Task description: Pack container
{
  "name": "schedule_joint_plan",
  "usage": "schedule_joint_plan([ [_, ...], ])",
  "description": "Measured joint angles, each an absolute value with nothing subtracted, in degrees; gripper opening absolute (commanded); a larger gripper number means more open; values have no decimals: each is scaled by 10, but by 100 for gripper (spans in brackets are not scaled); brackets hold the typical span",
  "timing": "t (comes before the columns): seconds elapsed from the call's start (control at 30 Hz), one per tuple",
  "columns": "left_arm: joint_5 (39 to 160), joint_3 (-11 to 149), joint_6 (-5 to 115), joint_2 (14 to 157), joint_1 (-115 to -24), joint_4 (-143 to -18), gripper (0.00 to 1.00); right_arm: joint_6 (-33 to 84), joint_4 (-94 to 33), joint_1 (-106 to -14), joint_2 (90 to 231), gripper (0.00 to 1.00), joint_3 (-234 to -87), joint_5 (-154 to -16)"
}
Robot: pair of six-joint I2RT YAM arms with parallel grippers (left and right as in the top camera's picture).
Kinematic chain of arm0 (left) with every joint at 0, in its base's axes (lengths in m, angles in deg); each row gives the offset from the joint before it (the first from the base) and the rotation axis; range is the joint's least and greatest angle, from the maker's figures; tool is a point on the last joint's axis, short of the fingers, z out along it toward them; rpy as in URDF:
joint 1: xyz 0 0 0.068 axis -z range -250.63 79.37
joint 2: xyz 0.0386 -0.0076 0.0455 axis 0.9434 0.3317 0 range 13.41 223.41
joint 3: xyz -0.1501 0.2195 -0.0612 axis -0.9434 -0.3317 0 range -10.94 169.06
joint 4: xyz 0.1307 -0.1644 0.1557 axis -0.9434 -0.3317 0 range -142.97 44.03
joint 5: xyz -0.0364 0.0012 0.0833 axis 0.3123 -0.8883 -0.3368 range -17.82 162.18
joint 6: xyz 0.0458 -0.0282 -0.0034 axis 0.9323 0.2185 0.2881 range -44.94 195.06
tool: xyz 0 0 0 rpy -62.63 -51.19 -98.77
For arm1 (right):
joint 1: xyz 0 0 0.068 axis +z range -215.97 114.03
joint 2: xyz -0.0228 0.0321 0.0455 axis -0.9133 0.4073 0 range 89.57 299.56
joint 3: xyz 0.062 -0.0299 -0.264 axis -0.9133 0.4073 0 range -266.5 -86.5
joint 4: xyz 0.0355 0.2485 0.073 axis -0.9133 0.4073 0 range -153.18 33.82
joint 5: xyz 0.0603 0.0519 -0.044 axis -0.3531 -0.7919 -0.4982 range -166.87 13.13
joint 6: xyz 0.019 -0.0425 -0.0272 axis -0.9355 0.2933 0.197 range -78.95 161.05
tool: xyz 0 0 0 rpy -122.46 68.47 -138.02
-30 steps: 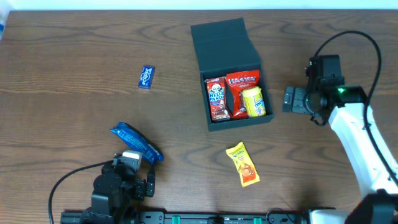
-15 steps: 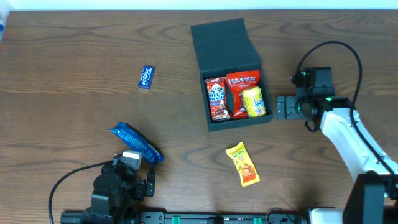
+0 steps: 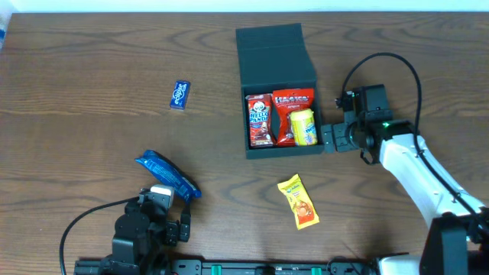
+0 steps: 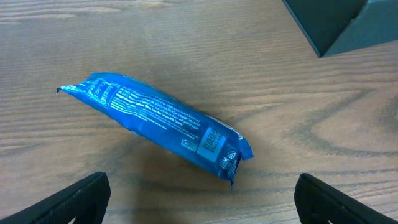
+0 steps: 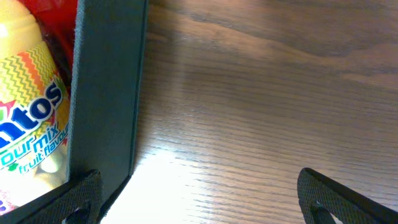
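Got the container (image 3: 276, 53) at 12 o'clock on the desk (image 3: 92, 168), right fingers (image 5: 76, 199) spread wide against its 3 o'clock wall; push low, slow and square-on to avoid spinning it

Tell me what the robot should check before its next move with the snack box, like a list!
1. Is the lid of the container folded back? Ok, it is open.
2. Is there room beside the three snacks inside? Cannot tell; from above they fill the row.
3. Is the left gripper open, facing the big blue packet? Ok.
4. Is the right gripper clear of the container? Not ok; it is open, right up against the right wall.
5. Is everything packed? Not ok; the yellow packet, small blue packet and big blue packet lie on the table.
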State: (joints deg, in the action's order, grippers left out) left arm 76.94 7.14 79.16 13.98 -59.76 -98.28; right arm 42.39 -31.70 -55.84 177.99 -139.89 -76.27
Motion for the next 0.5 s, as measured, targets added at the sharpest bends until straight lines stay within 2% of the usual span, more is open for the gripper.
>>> schedule_joint_plan([
  [0.5,769,71,792,140,-598,-983,95,410,-314,-532,1764,99,-1398,-796],
])
